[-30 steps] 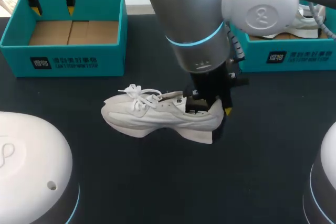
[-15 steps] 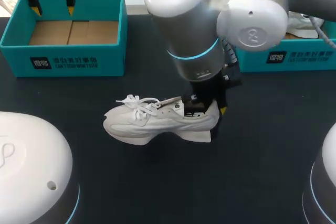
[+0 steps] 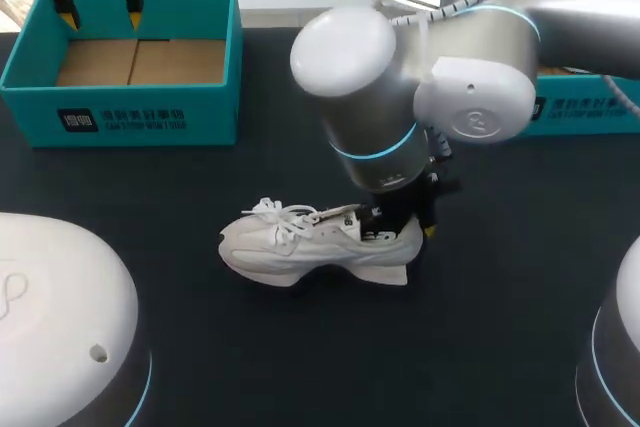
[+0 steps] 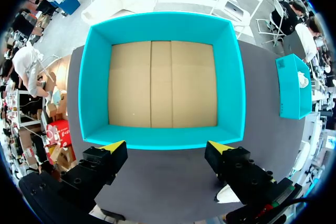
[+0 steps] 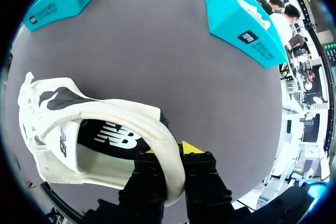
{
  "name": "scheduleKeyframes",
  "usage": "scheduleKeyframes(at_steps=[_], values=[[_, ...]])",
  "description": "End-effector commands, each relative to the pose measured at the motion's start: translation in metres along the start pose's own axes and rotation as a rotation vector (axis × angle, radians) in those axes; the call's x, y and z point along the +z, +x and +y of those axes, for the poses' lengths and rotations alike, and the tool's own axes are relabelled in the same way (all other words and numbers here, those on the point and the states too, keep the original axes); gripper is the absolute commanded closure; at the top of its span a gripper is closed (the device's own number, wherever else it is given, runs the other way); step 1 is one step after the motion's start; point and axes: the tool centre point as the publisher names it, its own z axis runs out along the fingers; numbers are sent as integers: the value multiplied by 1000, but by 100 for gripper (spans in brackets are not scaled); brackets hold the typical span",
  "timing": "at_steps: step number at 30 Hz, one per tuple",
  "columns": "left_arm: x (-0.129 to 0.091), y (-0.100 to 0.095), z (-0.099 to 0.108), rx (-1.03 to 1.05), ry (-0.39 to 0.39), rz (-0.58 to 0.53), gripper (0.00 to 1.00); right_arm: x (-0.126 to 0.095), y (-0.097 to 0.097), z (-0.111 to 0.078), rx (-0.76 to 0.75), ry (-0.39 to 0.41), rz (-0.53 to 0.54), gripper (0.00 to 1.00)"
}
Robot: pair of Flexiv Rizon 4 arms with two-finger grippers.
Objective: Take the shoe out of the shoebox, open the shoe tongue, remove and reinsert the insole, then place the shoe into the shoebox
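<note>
Right gripper [image 5: 170, 161]: closed on the heel collar of the white shoe [image 3: 315, 247], one finger inside the opening and the other outside the heel wall, with the wall pinched between them. Shoe position: just off the centre of the table [image 3: 250, 367] toward 6 o'clock, upright, toe to 9 o'clock and heel to 3 o'clock. The sole is at or just above the surface; I cannot tell whether it makes contact. The dark insole [image 5: 105, 140] sits in place inside the shoe, and the laces [image 3: 280, 215] lie loose over the tongue. Left gripper [image 4: 167, 148]: open and holding nothing, poised over the rim of the empty teal shoebox [image 3: 120, 112] at 10 o'clock. A second teal box [image 3: 585, 112] stands at 2 o'clock, well apart from the shoe. Assessment: the shoe is out of its box, and the step in hand is settling it on the table before opening the tongue. Recommendation: I should bring the sole down flat, not heel-first, so the shoe does not tip toward 6 o'clock. I should hold the heel clamp firm until the whole sole bears. The toe should stay at 9 o'clock, on my left arm's side, for the tongue. Risk: the collar is soft and may fold under too hard a pinch.
</note>
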Motion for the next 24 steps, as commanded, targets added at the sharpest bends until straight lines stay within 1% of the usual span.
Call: scheduleKeyframes(at_steps=[1,5,12,13,14,15,16,18,21,24], values=[[0,0,0,0,-1,0,0,14,6,1,17,-1,-7,100],[0,0,0,0,-1,0,0,26,7,2,12,-8,4,100],[0,0,0,0,-1,0,0,41,11,2,26,13,-4,100],[0,0,0,0,-1,0,0,42,12,2,21,17,1,87],[0,0,0,0,-1,0,0,42,12,2,21,23,2,57],[0,0,0,0,-1,0,0,42,12,1,23,24,1,35],[0,0,0,0,-1,0,0,42,12,1,27,25,10,8],[0,0,0,0,-1,0,0,41,12,0,34,22,12,0],[0,0,0,0,-1,0,0,36,11,-2,43,12,16,0],[0,0,0,0,-1,0,0,23,4,-3,44,1,16,0]])
